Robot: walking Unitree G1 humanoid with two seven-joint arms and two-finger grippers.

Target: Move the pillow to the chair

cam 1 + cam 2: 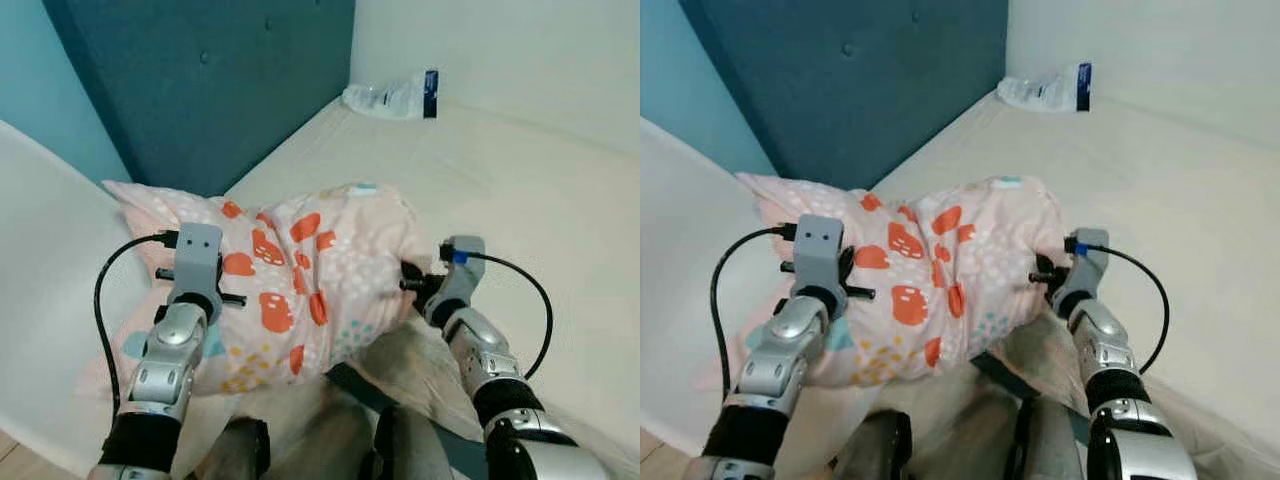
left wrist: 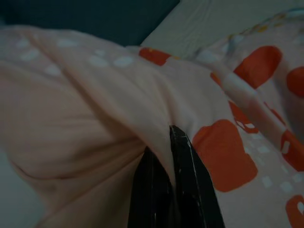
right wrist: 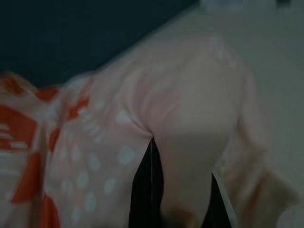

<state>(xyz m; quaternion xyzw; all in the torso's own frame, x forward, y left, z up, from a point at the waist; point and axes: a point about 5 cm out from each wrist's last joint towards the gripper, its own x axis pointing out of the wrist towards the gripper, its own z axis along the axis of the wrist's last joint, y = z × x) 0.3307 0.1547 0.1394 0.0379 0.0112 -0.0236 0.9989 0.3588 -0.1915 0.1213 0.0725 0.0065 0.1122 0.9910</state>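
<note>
White moulded chair seat (image 1: 45, 300) at far left, its surface bare beyond the pillow's edge. Pink fabric pillow with orange blotches (image 1: 300, 280) lies half over the seat, half over the cream mattress (image 1: 520, 190). Left gripper (image 2: 172, 137): fingers pinched together on a pillow fold. Right gripper (image 3: 183, 156): fingers spread, fabric bunched between them. Mattress beyond lies open; clear plastic packet (image 1: 395, 97) at its far corner by the dark blue headboard (image 1: 220, 80).
</note>
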